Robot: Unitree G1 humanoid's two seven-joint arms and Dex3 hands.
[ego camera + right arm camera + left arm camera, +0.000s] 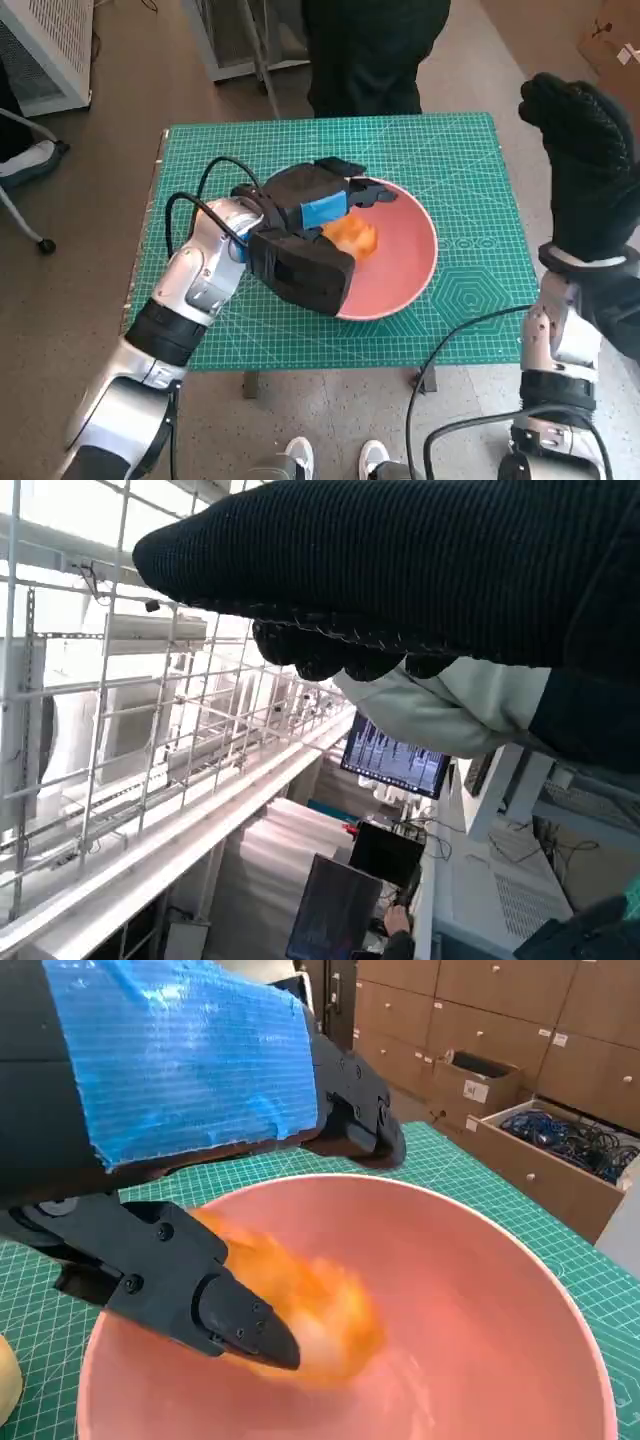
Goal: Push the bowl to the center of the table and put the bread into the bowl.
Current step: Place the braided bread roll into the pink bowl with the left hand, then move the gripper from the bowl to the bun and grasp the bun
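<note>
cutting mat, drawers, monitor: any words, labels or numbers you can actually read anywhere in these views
No text can be read in any view.
Green cutting mat: printed grid lines and faint marks, too small to read.
Wooden drawers: small white labels, blurred.
Monitor: lit screen with lines of content, too small to read.
Blue tape on the left hand: no writing.
Pink bowl: no markings.

Orange bread (352, 237) inside pink bowl (405, 270)
</note>
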